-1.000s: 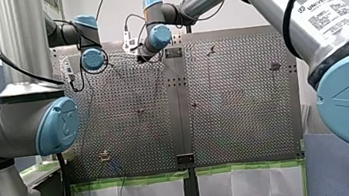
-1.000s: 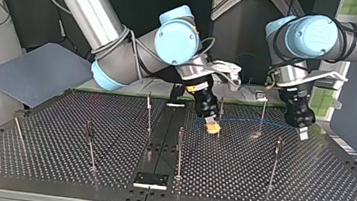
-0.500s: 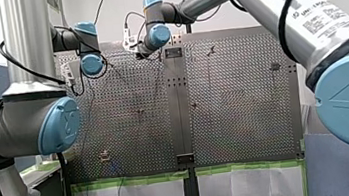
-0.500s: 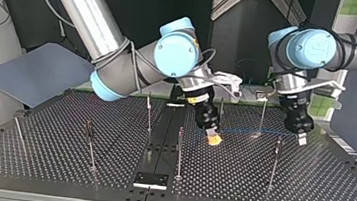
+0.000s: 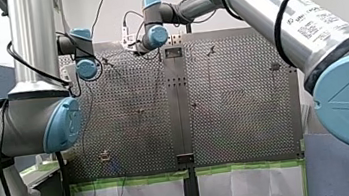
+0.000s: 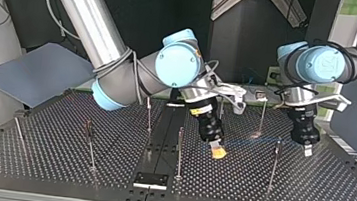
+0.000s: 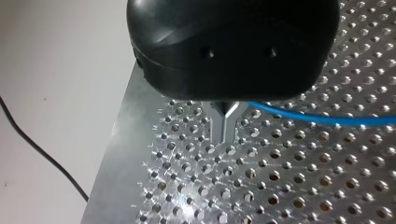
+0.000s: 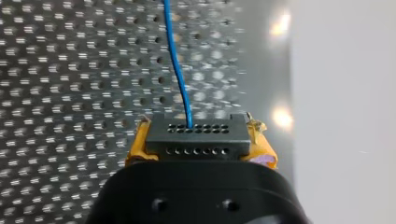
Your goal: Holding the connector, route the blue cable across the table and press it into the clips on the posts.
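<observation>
A perforated steel table (image 6: pixel 308 189) studded with thin metal posts (image 6: pixel 179 153) — just beside the middle post, the right gripper (image 6: pixel 217 152) clamps the black rectangular connector (image 8: pixel 196 137). Its thin blue cable (image 8: pixel 180 79) trails off; farther from that post, the left gripper (image 6: pixel 307 150) pinches it between closed metal fingers (image 7: pixel 223 125). No clip (image 6: pixel 278 142) looks filled — routing seems barely begun.
</observation>
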Controlling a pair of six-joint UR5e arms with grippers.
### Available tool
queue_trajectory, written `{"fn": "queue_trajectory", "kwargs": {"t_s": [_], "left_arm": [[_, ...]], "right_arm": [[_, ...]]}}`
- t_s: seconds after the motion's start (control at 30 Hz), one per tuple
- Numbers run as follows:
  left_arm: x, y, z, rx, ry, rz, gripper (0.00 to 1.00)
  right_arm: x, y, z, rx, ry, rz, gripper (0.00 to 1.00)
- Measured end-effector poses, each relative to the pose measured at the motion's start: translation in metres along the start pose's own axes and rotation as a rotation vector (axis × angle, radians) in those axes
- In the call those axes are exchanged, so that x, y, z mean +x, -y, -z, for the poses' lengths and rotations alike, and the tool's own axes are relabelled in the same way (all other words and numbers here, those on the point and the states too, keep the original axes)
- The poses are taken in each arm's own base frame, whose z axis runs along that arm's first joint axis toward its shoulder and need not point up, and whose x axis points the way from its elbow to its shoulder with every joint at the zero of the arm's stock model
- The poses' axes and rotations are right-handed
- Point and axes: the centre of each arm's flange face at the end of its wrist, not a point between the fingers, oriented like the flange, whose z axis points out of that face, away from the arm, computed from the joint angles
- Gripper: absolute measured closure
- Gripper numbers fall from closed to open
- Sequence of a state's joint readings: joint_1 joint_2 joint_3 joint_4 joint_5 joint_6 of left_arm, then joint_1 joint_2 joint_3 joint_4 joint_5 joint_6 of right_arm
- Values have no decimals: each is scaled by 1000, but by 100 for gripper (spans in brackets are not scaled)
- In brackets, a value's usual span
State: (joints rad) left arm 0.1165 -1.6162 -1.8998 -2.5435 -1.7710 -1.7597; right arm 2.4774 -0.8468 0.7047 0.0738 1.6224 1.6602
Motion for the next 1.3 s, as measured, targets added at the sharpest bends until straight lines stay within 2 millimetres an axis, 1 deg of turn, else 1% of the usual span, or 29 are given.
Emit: {"fn": "queue_trajectory", "kwargs": {"t_s": [0.2,0.33,0.43,0.57,0.73,0.93,0.97,1.0,1.03,1.07,1.1,1.13,1.17,1.2,1.3], "left_arm": [[7,7,-19,51,5,24,100],[16,9,-30,78,4,43,100],[26,8,-37,82,1,60,100],[38,2,-43,71,-9,72,100],[40,-7,-46,44,-9,88,100],[36,-15,-45,-3,-14,114,100],[36,-16,-44,-15,-19,122,90],[36,-16,-43,-23,-24,128,70],[36,-17,-42,-29,-29,132,70],[37,-18,-40,-36,-37,136,57],[37,-19,-39,-42,-43,137,36],[37,-19,-37,-47,-49,138,36],[37,-21,-33,-53,-58,138,21],[37,-22,-30,-57,-64,139,0],[36,-24,-21,-65,-85,146,0]], "right_arm": [[20,-4,-5,-10,-44,0,100],[24,-9,-8,-29,-56,0,100],[21,-13,-9,-49,-53,2,100],[10,-17,-13,-68,-40,7,100],[2,-17,-15,-73,-30,21,100],[1,-15,-15,-71,-27,30,100],[0,-14,-15,-71,-26,31,100],[0,-14,-15,-71,-25,31,100],[0,-14,-15,-72,-25,31,100],[0,-14,-15,-72,-24,31,100],[0,-14,-15,-72,-24,31,100],[-1,-12,-14,-72,-23,31,100],[-2,-11,-14,-73,-21,31,100],[-2,-10,-13,-75,-19,31,100],[-4,-8,-12,-86,-13,32,100]]}}
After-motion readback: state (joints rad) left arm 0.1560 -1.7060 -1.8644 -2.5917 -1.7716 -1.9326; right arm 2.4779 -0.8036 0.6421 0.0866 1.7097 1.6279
